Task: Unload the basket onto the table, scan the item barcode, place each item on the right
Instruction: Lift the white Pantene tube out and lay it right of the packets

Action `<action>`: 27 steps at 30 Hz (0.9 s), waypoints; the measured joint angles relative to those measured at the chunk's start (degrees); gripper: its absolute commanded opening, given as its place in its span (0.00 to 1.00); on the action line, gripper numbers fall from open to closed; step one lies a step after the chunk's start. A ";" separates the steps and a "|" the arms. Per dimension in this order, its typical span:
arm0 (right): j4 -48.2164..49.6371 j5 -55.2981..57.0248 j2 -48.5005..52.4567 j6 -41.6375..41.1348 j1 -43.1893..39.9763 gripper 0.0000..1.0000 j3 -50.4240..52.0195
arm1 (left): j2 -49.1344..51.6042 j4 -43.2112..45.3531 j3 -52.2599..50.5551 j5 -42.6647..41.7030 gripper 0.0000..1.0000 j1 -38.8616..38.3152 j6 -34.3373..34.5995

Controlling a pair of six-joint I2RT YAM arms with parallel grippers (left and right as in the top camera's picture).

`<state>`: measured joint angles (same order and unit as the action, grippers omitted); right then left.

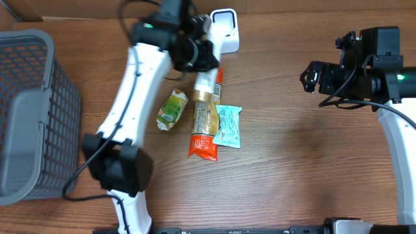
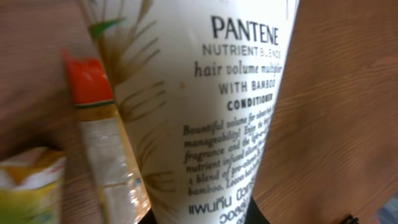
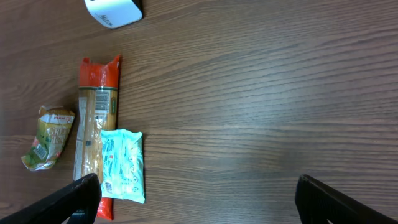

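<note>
Pinching the white conditioner tube (image 2: 205,93) in my left tool (image 1: 199,56), over the tabletop (image 1: 292,162) just beside the white scanner (image 1: 224,29), I read "PANTENE NUTRIENT BLENDS hair volume multiplier WITH BAMBOO CONDITIONER" on its label, while my right tool (image 1: 312,77) hangs spread, well apart.

Brown wood-grain tabletop (image 1: 292,162) under soft, even light across nearly the whole scene, with a grey plastic lattice basket (image 1: 32,110) at the left and a paler tan strip (image 1: 65,8) along the far edge.
</note>
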<state>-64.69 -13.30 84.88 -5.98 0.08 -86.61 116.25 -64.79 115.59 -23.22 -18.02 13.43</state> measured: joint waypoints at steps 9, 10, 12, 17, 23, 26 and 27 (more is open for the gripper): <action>-0.72 0.00 0.02 -0.02 0.00 1.00 0.00 | 4.63 13.31 -7.61 -0.11 0.04 -9.11 6.25; -0.92 0.00 0.04 -0.02 0.02 1.00 -0.02 | 4.96 13.81 -7.63 -0.07 0.04 -9.81 7.34; -0.92 0.00 0.04 0.00 0.00 1.00 0.00 | 5.57 14.14 -7.63 0.15 0.04 -10.64 8.98; -0.85 -0.02 0.04 -0.02 0.00 1.00 0.00 | 7.78 14.25 -7.65 1.20 0.04 -12.02 12.37; -0.76 0.00 0.04 0.02 0.00 1.00 -0.02 | 13.14 14.32 -7.76 1.46 0.18 -14.67 15.37; -0.74 -0.02 0.04 0.00 0.00 1.00 0.00 | 14.29 14.78 -8.02 0.94 0.52 -15.43 15.87; -0.72 0.00 0.04 0.00 0.00 1.00 0.00 | 14.32 14.82 -8.07 0.72 0.59 -15.67 16.33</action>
<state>-65.41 -13.30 84.93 -5.98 0.08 -86.61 130.56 -49.98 107.53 -22.50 -33.69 29.76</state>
